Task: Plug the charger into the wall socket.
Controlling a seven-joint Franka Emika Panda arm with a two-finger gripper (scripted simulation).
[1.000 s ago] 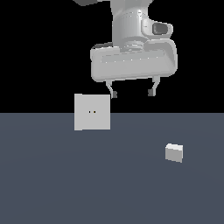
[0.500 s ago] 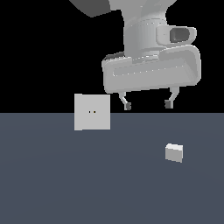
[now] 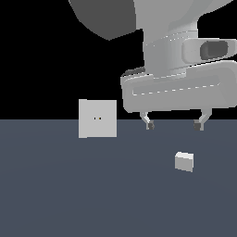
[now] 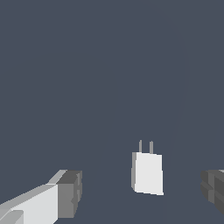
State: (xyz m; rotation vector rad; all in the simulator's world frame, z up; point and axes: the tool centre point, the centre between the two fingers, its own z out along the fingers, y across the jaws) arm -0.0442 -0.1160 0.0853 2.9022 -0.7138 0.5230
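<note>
The charger (image 3: 184,161) is a small white-grey block lying on the dark floor toward the exterior view's right. The wrist view shows the charger (image 4: 148,173) with two thin prongs sticking out of one end. The wall socket (image 3: 97,118) is an upright light-grey square plate with two tiny dark holes, standing toward the exterior view's left. My gripper (image 3: 174,125) hangs open above the charger, apart from it. Its fingertips (image 4: 70,193) flank the block in the wrist view, with nothing between them.
A flat dark grey-blue floor (image 3: 69,194) spreads around both objects, under a black background. My arm's large grey body (image 3: 176,60) fills the upper part of the exterior view.
The arm has swung toward the exterior view's right and come lower and nearer the camera, so the open gripper now hangs over the charger. Charger and socket have not moved.
</note>
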